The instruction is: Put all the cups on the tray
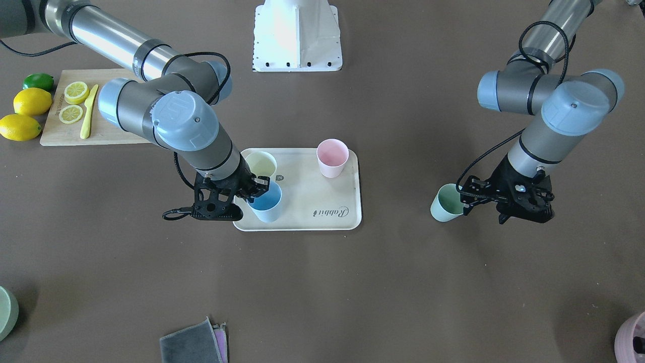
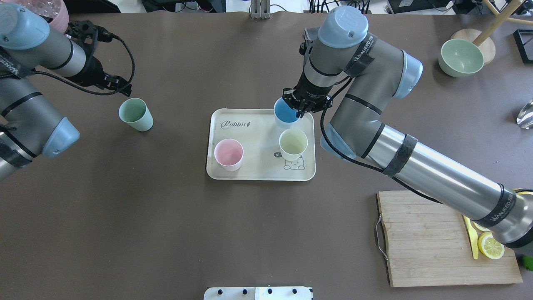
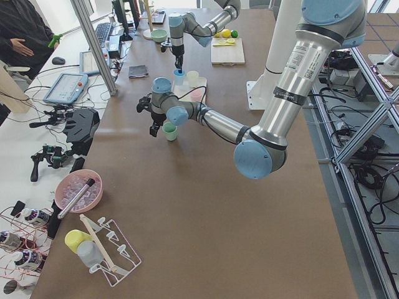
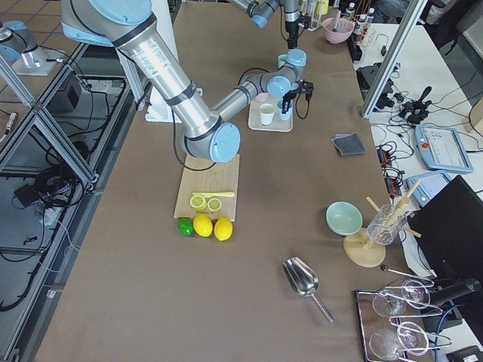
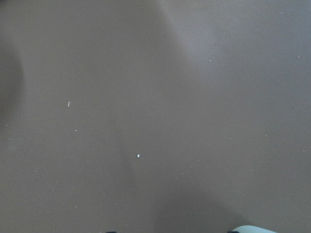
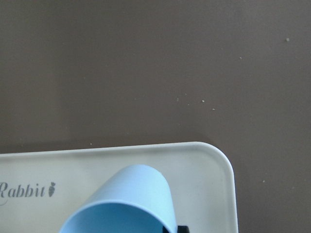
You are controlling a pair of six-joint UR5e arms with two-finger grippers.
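Three of the four pastel cups were over or on the cream "Rabbit" tray (image 2: pixel 258 137) at mid-table. The pale yellow cup (image 2: pixel 293 143) stood upright by the cartoon animal drawing, and the pale pink cup (image 2: pixel 228 154) stood upright at the tray's opposite end. The right end effector (image 2: pixel 300 107) was clamped on the rim of the light blue cup (image 2: pixel 285 112) at the tray's far corner, just beyond the yellow one. Whether that cup's base touched the tray could not be made out.

Well apart from the tray, on the robot's left, the mint green cup (image 2: pixel 135 114) stood upright on the bare brown table (image 2: pixel 166 216). The left end effector (image 1: pixel 464 199) hung just beside its rim with fingers parted, gripping nothing.

At the robot's right sat a wooden cutting board (image 1: pixel 108 133) bearing two lemon slices (image 1: pixel 76 92) and a yellow knife (image 1: pixel 88 112), with two whole lemons (image 1: pixel 31 102) and a lime (image 1: pixel 39 81) next to it. A pale green bowl (image 2: pixel 460 57) rested at the table's far edge.
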